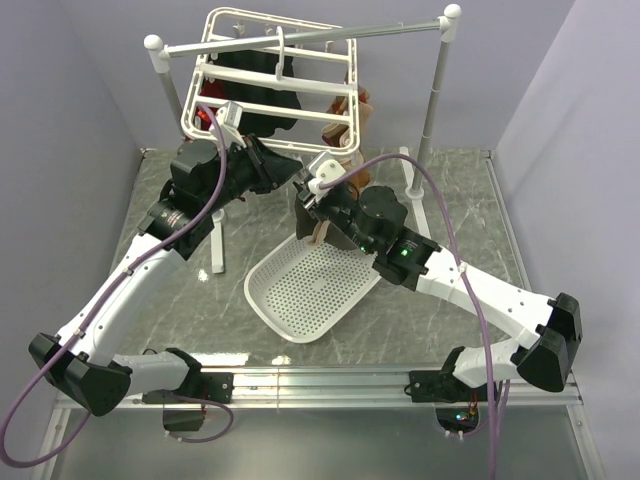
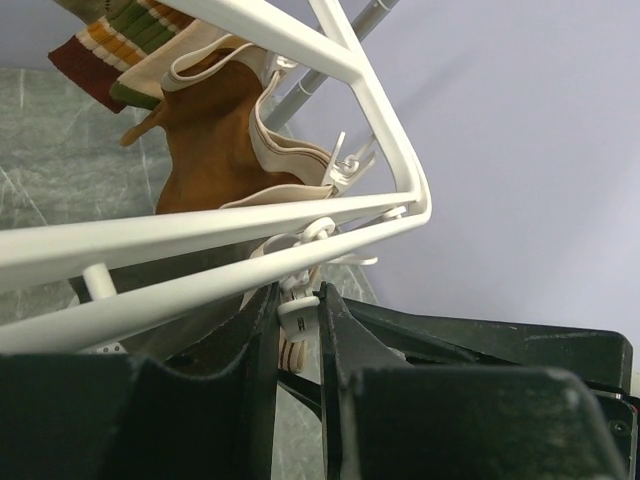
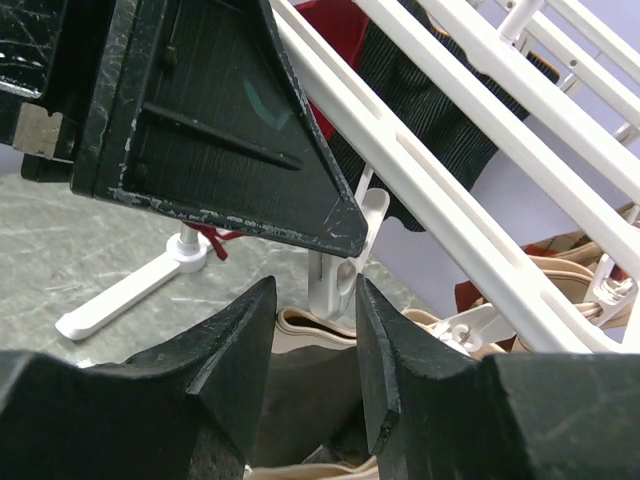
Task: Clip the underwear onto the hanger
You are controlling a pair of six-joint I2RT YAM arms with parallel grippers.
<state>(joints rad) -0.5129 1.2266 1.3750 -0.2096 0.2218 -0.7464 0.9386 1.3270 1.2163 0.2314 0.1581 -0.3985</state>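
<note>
The hanger (image 1: 300, 85), a white frame, hangs from the rail at the back. My left gripper (image 1: 285, 170) reaches under its near corner. In the left wrist view it (image 2: 298, 292) is shut on a small white dangling clip (image 2: 298, 308) just below the hanger bars (image 2: 200, 230). My right gripper (image 1: 308, 205) is at the underwear (image 1: 318, 232) beneath that clip. In the right wrist view it (image 3: 315, 295) is part open around the dark fabric (image 3: 310, 390), and the pale beige waistband (image 3: 300, 325) sits directly under the clip (image 3: 335, 270). Whether the two touch cannot be told.
A white perforated basket (image 1: 310, 290) lies on the table below the grippers. A grey rail (image 1: 300, 38) on white posts (image 1: 432, 90) carries the hanger. An orange-brown garment (image 2: 215, 140), a black one (image 1: 265, 85) and a red one (image 1: 205, 118) hang from the frame.
</note>
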